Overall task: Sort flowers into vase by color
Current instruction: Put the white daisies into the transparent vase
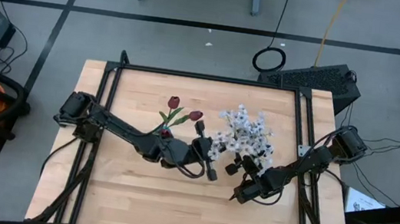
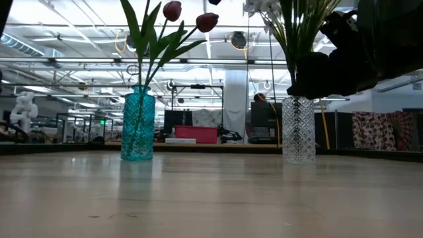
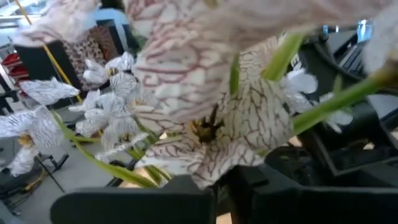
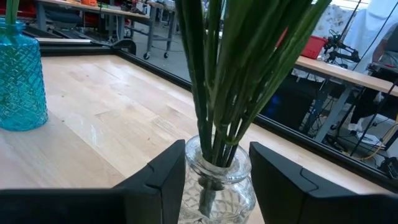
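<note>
We judge the white flowers (image 1: 244,132), standing in the clear vase (image 2: 298,129) right of centre, light and soft, best held by the stems (image 4: 217,81); the right gripper (image 4: 214,168) is wide around the vase neck, and the left gripper is shut.

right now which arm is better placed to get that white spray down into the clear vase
Left, probably: its end effector is among the white blossoms. The right end effector sits open either side of the clear vase, seemingly steadying it.
</note>
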Motion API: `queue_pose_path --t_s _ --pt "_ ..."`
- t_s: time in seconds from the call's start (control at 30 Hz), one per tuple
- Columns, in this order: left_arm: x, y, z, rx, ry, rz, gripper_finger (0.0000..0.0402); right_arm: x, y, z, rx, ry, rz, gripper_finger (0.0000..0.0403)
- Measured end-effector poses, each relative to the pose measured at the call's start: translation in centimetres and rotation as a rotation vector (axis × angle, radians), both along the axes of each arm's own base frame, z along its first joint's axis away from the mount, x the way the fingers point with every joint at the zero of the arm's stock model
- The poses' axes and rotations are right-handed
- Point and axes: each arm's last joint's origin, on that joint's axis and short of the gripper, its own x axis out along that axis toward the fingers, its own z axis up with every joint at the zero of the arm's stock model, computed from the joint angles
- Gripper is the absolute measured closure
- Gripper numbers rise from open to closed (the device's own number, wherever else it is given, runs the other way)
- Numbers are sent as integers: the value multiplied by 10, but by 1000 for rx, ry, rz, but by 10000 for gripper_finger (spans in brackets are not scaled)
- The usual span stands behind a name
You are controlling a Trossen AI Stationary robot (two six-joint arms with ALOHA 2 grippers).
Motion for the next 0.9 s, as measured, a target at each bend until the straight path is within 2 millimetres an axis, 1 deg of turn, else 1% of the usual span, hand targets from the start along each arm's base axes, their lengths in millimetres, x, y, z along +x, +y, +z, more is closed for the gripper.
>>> queue_pose_path --t_s 0.17,0.23,0.5,0.9 --pt "2 10 -9 -20 79 21 391 0 0 0 -1 3 1 245" --pt "3 13 -10 -22 87 16 393 0 0 0 -1 3 1 245" --pt "4 13 -16 -26 121 -26 394 0 0 0 -2 3 1 245" --pt "5 19 -24 -72 183 -6 382 0 0 0 -3 5 1 245"
